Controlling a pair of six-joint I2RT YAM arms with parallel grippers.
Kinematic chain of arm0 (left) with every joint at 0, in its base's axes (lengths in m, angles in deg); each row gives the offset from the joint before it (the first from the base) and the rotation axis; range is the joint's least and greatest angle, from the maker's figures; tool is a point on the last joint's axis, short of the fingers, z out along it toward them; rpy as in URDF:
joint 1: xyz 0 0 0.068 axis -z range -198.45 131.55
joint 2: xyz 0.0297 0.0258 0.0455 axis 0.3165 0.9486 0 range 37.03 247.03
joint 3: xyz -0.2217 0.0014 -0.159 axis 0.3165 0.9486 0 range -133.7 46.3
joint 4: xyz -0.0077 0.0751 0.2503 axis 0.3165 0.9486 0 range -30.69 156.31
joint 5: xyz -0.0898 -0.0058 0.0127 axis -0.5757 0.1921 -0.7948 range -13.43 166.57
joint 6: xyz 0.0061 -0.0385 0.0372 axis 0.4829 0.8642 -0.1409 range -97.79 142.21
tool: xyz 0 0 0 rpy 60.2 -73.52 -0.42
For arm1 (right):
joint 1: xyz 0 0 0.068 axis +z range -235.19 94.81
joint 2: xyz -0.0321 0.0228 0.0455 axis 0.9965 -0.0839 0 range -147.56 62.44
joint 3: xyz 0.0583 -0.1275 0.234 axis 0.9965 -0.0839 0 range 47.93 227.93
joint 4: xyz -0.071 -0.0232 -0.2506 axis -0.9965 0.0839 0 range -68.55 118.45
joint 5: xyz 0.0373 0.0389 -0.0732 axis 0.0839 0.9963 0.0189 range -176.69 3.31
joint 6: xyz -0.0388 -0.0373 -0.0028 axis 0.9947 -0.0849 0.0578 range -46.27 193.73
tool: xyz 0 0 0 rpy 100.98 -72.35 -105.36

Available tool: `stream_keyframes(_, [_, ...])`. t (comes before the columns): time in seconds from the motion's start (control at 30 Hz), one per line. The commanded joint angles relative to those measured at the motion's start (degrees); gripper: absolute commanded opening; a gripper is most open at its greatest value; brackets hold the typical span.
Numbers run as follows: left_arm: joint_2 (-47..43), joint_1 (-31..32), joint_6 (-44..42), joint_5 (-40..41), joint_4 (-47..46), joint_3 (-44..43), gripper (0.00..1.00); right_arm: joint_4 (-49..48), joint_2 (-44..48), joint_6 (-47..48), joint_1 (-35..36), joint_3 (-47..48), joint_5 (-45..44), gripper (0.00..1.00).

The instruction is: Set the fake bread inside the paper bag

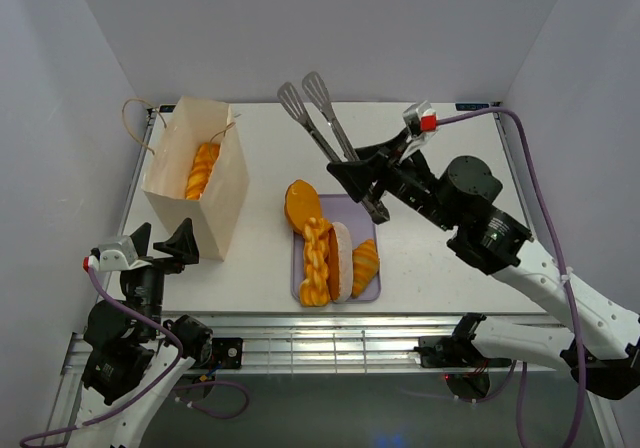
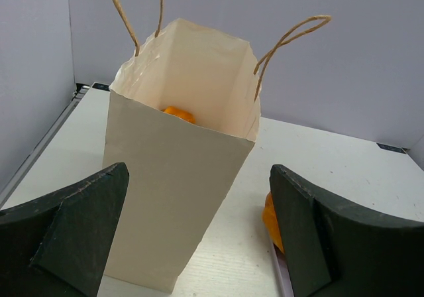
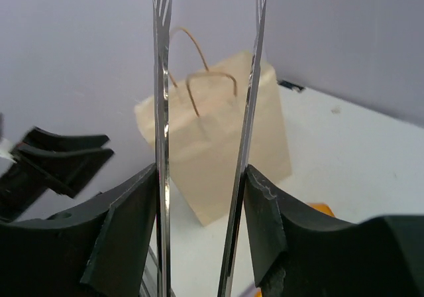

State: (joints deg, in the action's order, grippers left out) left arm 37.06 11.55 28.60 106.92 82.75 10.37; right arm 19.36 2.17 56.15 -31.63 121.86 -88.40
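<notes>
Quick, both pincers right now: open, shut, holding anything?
Left pincer: open, empty, facing the paper bag.
Right pincer: part open, holding the metal tongs.

- right gripper (image 3: pixel 202 191) holding the metal tongs (image 3: pixel 162 111), both arms running straight up mid-frame
- paper bag (image 3: pixel 265 131) standing behind them, centre
- sliver of orange bread (image 3: pixel 322 209) lower right

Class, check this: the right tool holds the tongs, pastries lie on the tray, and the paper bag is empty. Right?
No. The paper bag is not empty: the top view shows a braided loaf inside. The right tool does hold the tongs.
</notes>
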Motion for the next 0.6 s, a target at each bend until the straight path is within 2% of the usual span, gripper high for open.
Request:
stream_keyframes(0.0, [-4.25, 0.32, -0.68, -0.99, -0.68, 0.50, 0.98, 7.17, 3.13, 1.06, -0.82, -7.47, -7.93, 0.58])
stream_keyframes(0.1, [-3.46, 0.32, -0.77, -1.26, -0.68, 0.59, 0.98, 9.64, 6.04, 0.45, -2.40, -14.76, -9.01, 0.59])
stream_keyframes(0.2, [-3.20, 0.41, -0.86, -1.52, -0.68, 0.59, 0.98, 10.00, 6.40, -1.04, -6.78, -20.30, -4.99, 0.59])
stream_keyframes(0.57, [-2.67, 0.50, -0.77, -1.08, -0.68, 0.59, 0.98, 10.00, -3.70, -2.19, -14.88, -19.18, 10.94, 0.61])
